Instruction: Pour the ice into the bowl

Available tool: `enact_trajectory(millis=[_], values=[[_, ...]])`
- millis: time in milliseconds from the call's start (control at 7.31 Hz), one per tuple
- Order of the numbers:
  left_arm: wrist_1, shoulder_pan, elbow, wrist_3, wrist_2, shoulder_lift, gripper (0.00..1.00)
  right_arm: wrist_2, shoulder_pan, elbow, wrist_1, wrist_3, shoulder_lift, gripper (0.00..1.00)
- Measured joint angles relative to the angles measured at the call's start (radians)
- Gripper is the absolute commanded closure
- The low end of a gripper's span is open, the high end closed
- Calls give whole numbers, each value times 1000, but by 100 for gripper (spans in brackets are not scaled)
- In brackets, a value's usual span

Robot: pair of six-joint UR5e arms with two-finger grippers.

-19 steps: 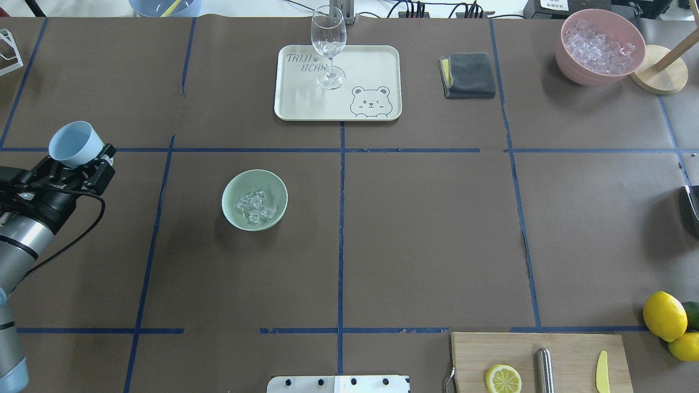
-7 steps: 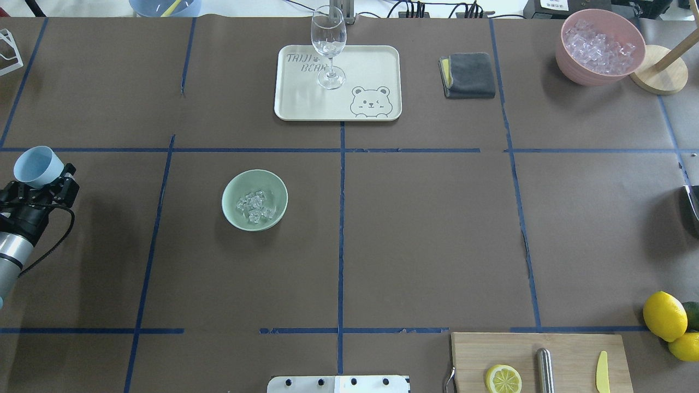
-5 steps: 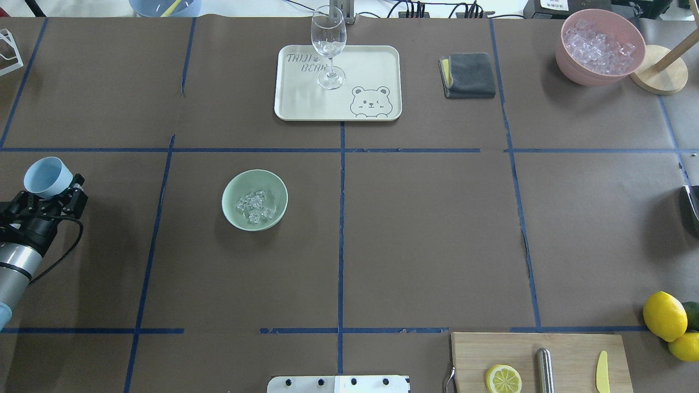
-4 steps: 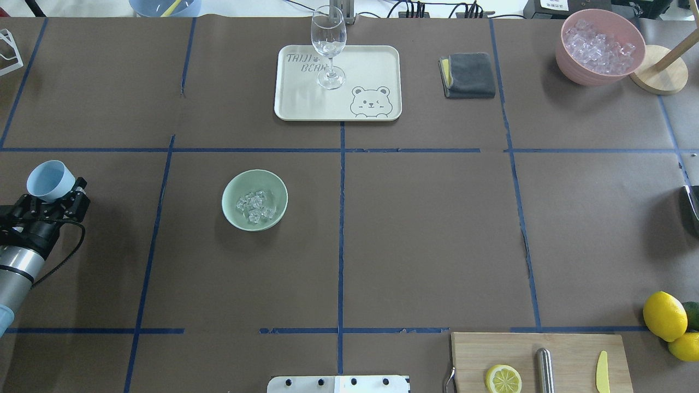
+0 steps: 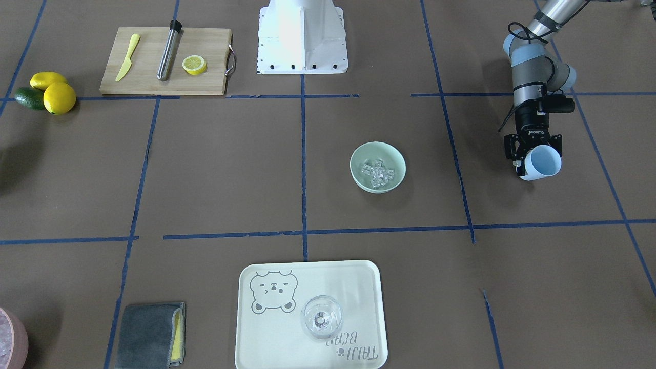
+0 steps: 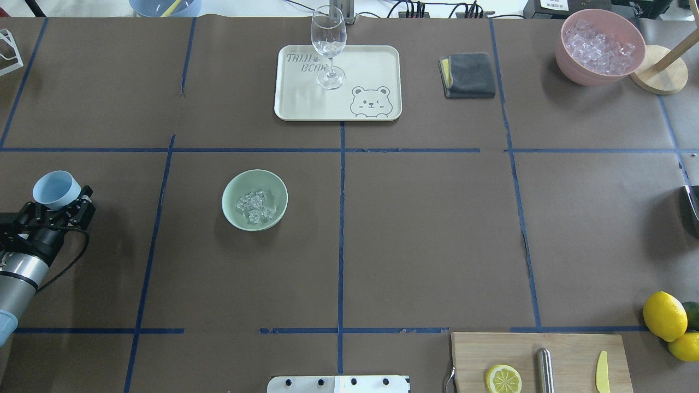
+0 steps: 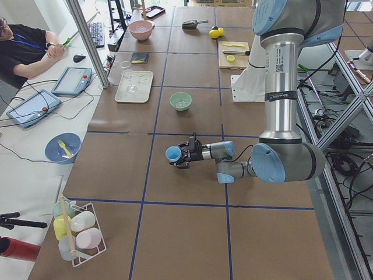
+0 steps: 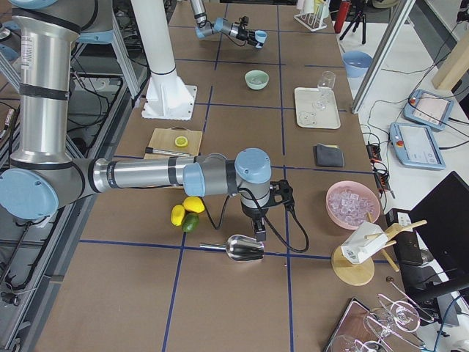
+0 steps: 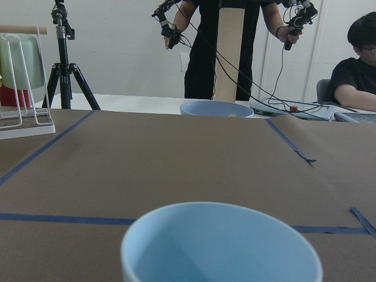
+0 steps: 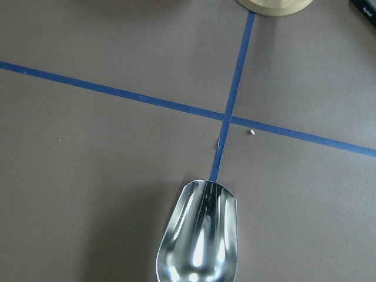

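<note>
Left gripper (image 6: 59,204) opening around blue cup (image 6: 56,189), apparently empty. Ice (image 6: 254,206) lies in bowl (image 6: 230,191), well to gripper's right. Pour judged complete; cup stands upright on worktop (image 6: 426,245); next, back left gripper away. Right gripper (image 8: 258,227): open, empty.

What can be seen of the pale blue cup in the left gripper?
The blue cup is small, plain and pale blue, smooth like plastic, with a round open rim and no handle. The left gripper is opening around its lower wall, leaving it upright, mouth up. Its inside looks empty. It is well apart from the bowl.
</note>
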Motion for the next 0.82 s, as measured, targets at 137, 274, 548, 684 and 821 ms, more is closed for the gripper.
enact_trajectory(millis=[137,274,548,684,821], values=[[-1,1,-1,1,0,1,1,0,1,0,0,0,0,0],[-3,1,-4,5,-1,4,1,0,2,0,1,0,0,0],[-11,-2,-42,27,-3,23,1,0,5,1,1,0,0,0],[-15,-4,-86,50,-4,50,1,0,6,1,1,1,0,0],[-17,-6,-137,78,-6,81,0,0,6,1,1,2,0,0]])
